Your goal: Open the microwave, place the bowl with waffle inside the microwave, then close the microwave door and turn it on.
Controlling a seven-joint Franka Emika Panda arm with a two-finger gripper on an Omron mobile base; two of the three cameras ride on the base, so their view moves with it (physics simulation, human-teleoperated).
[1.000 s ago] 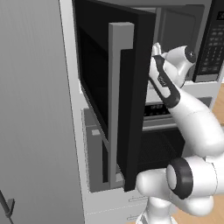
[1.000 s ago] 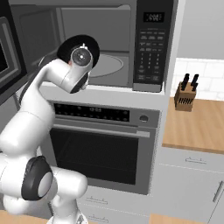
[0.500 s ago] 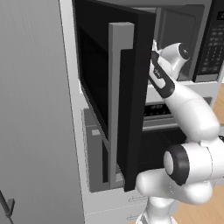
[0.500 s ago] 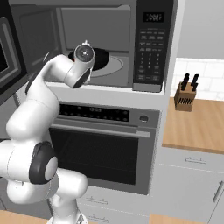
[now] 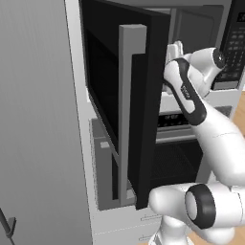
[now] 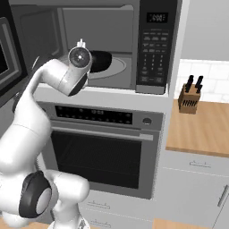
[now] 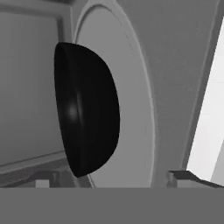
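dark bowl (image 6: 101, 61) on turntable (image 6: 117, 68), microwave (image 6: 107, 42) open

turntable (image 7: 135, 113) — bowl (image 7: 87, 109) on it

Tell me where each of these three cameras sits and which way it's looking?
Left base view: behind the arm's left, facing the open microwave door; the white arm rises at lower right.
Right base view: behind the arm's right, facing the microwave above the oven; the arm rises at lower left.
Hand view: on the hand, rolled sideways, facing the bowl on the turntable.
The right base and hand views share the bowl.
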